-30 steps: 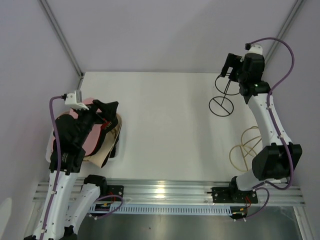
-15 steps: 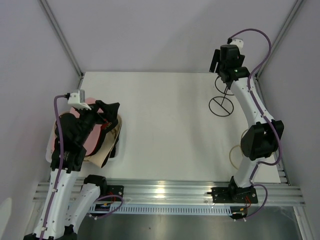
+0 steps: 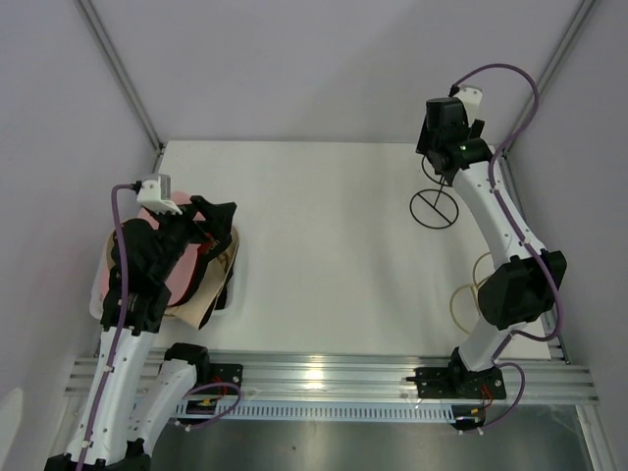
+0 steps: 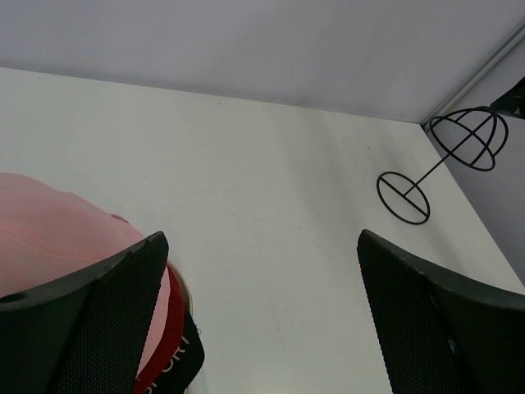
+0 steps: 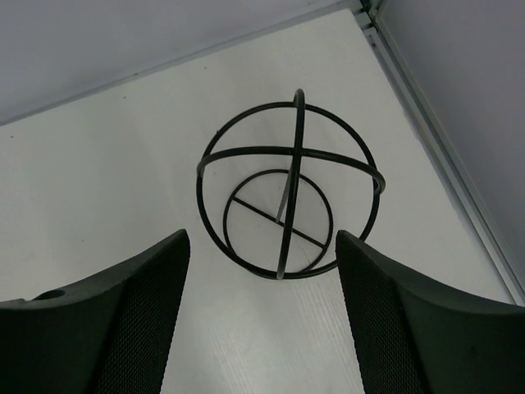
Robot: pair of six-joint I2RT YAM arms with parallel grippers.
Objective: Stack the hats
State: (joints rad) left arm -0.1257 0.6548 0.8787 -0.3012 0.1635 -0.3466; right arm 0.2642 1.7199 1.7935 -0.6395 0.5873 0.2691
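White worktop, hats heaped at nine o'clock, the pink hat showing. Left end effector hovers there, fingers spread, holding nothing. At one o'clock, right end effector spread above the black wire stand.

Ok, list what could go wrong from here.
1. The right gripper hovers with open fingers directly above the black wire stand. The stand rests on a thin stem and would probably tip if bumped.
2. The left gripper is open beside the pink hat, and the black baseball cap peeks out from under that hat. A grasp there could drag the cap along.
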